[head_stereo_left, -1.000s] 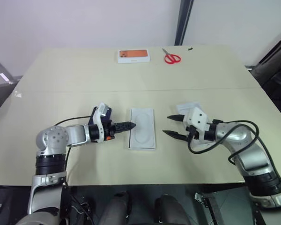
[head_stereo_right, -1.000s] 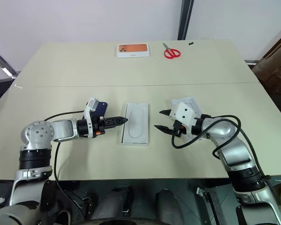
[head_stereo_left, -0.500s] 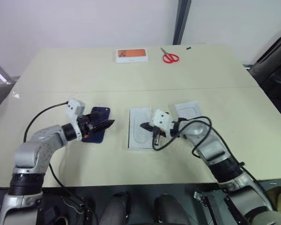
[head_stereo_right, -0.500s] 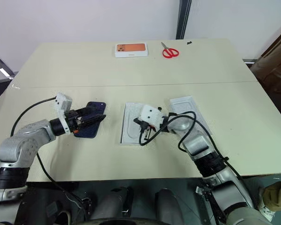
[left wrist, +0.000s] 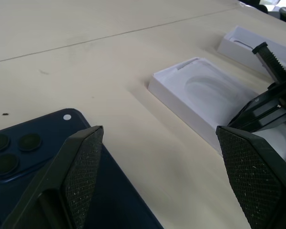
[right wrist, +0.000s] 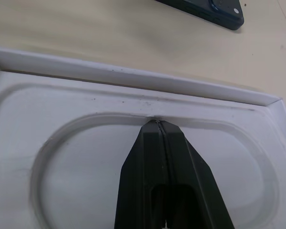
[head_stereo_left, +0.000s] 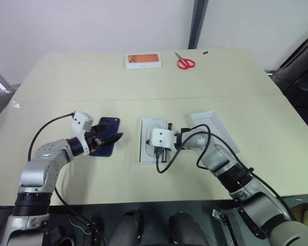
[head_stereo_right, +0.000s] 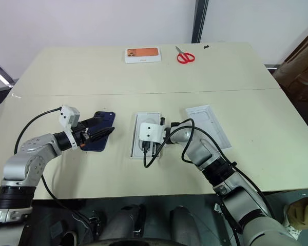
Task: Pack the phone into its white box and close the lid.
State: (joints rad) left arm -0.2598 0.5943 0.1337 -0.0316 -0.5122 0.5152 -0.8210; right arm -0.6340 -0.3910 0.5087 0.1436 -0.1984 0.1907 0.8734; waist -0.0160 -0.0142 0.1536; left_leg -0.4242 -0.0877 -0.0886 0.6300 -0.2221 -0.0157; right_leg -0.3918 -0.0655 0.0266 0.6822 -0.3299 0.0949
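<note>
While the phone [head_stereo_left: 105,144] lies flat left of centre in the left eye view, the left gripper [head_stereo_left: 112,139] sits over its near end with jaws spread. At centre is the white box [head_stereo_left: 153,147] with its insert showing an oval recess; the right gripper [head_stereo_left: 157,152], jaws pressed together, is down in that recess. Right of it, apart, the lid [head_stereo_left: 215,131] lies on the table [head_stereo_left: 92,87]. In the upper middle are an orange-topped box [head_stereo_left: 142,60] and red scissors [head_stereo_left: 184,62].

From the left wrist view, both fingers [left wrist: 83,179] stand wide apart, gripping nothing, above the phone [left wrist: 33,162] at lower left; the box [left wrist: 200,95] is at centre right, with the right gripper [left wrist: 271,67] at the right edge and the lid [left wrist: 240,40] at upper right.

From the right wrist view, the closed fingers [right wrist: 162,181] touch the rim of the insert's recess inside the box [right wrist: 133,78]; the phone [right wrist: 212,9] crosses the upper right corner.
</note>
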